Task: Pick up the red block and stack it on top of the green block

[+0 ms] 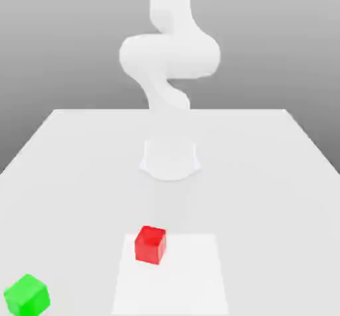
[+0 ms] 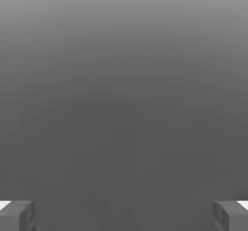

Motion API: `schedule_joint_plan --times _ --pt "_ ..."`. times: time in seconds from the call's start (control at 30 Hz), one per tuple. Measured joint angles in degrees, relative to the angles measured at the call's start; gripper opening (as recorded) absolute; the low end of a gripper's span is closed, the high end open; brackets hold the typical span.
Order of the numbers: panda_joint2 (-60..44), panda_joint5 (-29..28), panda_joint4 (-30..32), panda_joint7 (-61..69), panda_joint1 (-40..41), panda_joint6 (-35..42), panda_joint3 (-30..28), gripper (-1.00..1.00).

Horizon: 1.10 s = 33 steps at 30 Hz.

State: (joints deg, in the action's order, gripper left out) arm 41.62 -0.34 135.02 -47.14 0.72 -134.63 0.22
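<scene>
The red block [image 1: 151, 244] rests on the white table, near the front, on a slightly brighter square patch [image 1: 192, 281]. The green block [image 1: 27, 295] lies at the front corner on the exterior view's left, well apart from the red one. The white arm [image 1: 169, 56] rises from its round base [image 1: 170, 160] at the table's middle and bends up out of the exterior view's top. In the hand view my gripper [image 2: 124, 215] is open, its two grey fingertips [image 2: 19, 214] far apart, with only plain grey background between them.
The white table [image 1: 265, 175] spreads wide around the arm's base. Its far edge runs behind the base, and its side edges slant outward toward the front. A grey backdrop lies behind it.
</scene>
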Motion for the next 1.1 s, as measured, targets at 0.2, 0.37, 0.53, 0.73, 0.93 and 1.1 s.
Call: schedule_joint_plan --times 0.2,0.37,0.53,0.73,0.93,1.1 --pt "-12.2 -0.6 8.9 -3.4 2.2 -8.1 0.5 0.00" --pt "-22.4 -1.0 16.3 -6.2 3.8 -14.9 0.5 0.00" --pt "-34.0 -0.5 24.3 -8.6 5.2 -22.5 0.2 0.00" --pt "-47.0 0.5 26.7 -9.3 5.5 -32.6 -0.1 0.00" --pt "-53.2 0.2 25.9 -9.5 5.5 -37.9 -0.1 -1.00" --pt "-52.3 0.1 26.1 -9.6 5.7 -37.2 0.0 -1.00"
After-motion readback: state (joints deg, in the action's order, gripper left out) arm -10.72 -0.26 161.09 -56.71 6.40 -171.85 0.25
